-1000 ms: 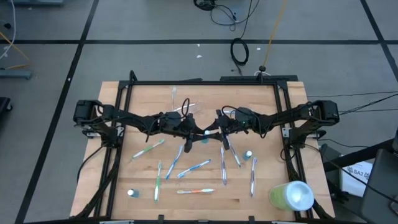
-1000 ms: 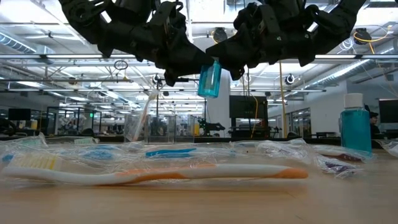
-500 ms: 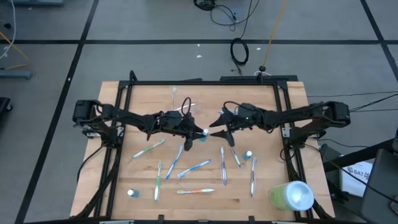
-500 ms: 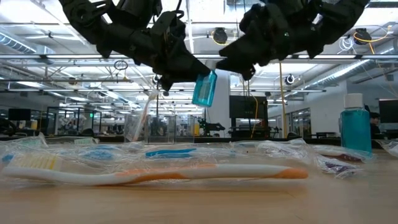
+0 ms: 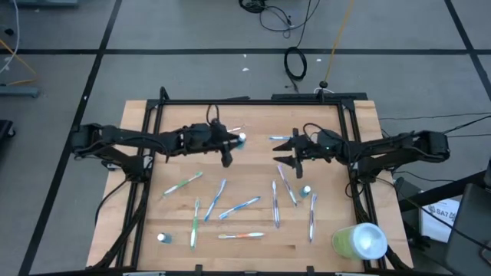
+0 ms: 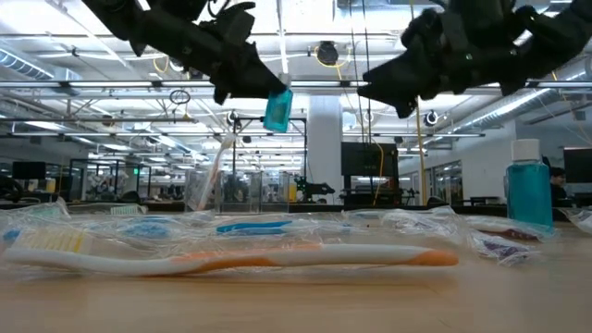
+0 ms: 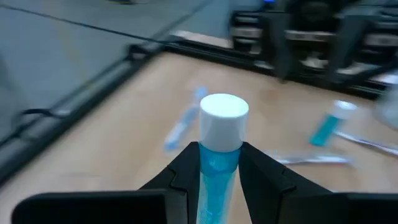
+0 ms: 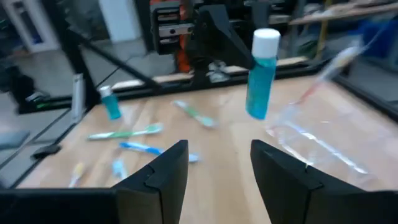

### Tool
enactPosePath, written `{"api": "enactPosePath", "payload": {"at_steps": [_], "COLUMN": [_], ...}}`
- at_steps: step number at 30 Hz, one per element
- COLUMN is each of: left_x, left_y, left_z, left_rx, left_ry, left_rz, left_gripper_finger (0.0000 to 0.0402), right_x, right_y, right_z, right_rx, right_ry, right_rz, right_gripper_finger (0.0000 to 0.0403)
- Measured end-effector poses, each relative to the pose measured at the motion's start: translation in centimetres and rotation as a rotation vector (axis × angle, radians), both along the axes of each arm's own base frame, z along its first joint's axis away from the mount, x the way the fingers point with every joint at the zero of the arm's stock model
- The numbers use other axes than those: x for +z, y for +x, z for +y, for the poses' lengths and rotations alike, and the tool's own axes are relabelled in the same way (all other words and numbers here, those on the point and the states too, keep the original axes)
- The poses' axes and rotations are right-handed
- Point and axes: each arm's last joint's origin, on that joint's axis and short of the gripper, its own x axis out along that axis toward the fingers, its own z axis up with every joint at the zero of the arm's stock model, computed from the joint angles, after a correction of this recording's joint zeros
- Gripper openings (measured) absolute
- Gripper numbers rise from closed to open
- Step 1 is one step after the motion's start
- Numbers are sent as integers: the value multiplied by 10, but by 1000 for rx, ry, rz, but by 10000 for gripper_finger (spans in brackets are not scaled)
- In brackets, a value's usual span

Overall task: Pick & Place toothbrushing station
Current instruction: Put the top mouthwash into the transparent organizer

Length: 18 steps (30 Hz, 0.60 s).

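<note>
A small blue tube with a white cap (image 7: 219,163) hangs in the air over the middle of the table, and my left gripper (image 5: 232,147) is shut on it. The tube also shows in the low view (image 6: 277,110) and in the right wrist view (image 8: 260,78). To its right, my right gripper (image 5: 281,149) stands open and holds nothing, its fingers (image 8: 155,180) wide apart. Several toothbrushes (image 5: 238,205) lie flat on the wooden table (image 5: 253,257). A clear cup (image 6: 205,178) stands farther back. My left gripper pinches the tube's blue body (image 7: 217,155) just below the white cap (image 7: 224,115), one finger on each side. The fingers come about level from the table's left. The tube is lifted clear of the table, roughly upright with its cap up, and its lower end (image 6: 276,122) hangs below the fingers.
Two more capped blue tubes stand on the table, one at the right (image 5: 306,190) and one at the near left (image 5: 162,238). A large lime-green cylinder (image 5: 359,241) lies at the near right corner. A black frame (image 5: 253,100) borders the table.
My left gripper has risen and gone toward the table's far left, carrying the tube with it. My right gripper, which was right at the tube, has drawn back toward the table's right edge and now stands apart from it.
</note>
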Motion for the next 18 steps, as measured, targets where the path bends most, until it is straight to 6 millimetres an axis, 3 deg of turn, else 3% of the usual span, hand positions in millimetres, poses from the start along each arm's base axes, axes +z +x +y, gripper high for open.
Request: {"api": "enactPosePath", "payload": {"at_steps": [4, 10, 18], "left_x": [-1, -11, -29], "left_y": [-5, -15, -16], "left_z": [13, 33, 46], "left_rx": [192, 456, 570], "left_ry": [42, 10, -47], "left_rz": [32, 93, 114], "left_gripper_finger": [93, 93, 93], "right_x": [-13, -17, -15], "right_y": [-8, -11, -11], "right_z": [-3, -7, -6], "right_rx": [-32, -58, -56], "right_ry": [15, 74, 73], "right_rz": [21, 28, 12], "right_gripper_finger": [168, 169, 169]}}
